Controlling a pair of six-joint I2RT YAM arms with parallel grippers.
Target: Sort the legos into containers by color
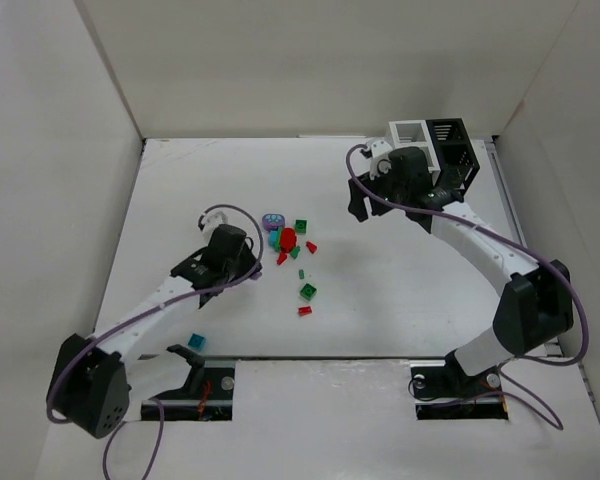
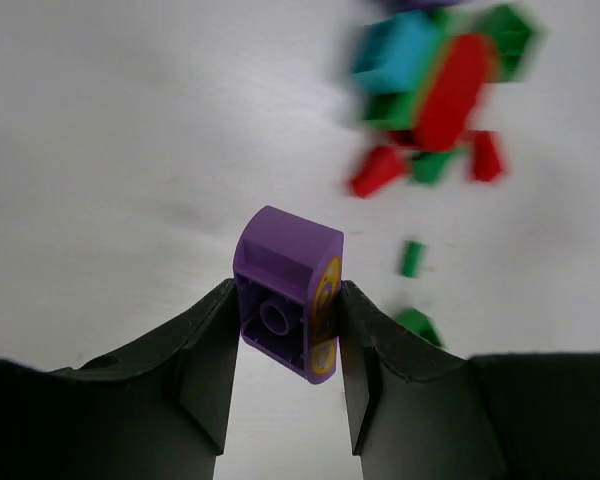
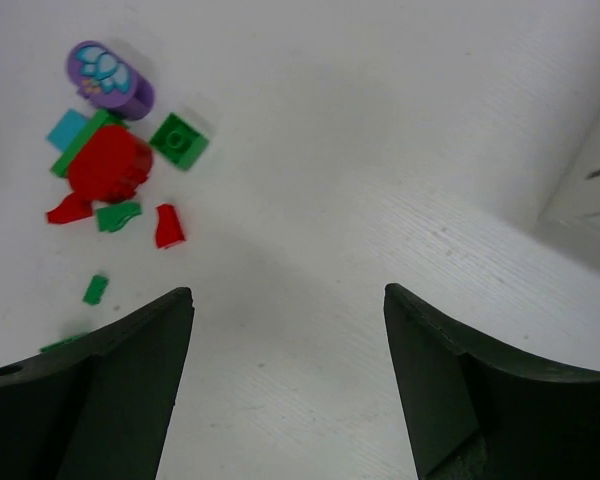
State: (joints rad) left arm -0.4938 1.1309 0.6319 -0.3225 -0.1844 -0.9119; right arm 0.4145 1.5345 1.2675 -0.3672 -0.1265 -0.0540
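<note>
The left gripper (image 2: 288, 345) pinches a purple brick (image 2: 286, 262) beside the pile of legos (image 1: 290, 243). The right gripper (image 3: 288, 320) is wide open over the table (image 1: 400, 290), near the containers (image 1: 435, 135) at the far edge

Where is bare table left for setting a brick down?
Bare: the white table between the mixed red, green and teal lego pile and the right arm; also its far-left corner. Crowded: that pile, beside the left gripper.

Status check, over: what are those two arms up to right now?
Left gripper shut on purple brick. Right gripper open, empty, near the bins. Other bricks piled between the arms. Nothing in the way.
</note>
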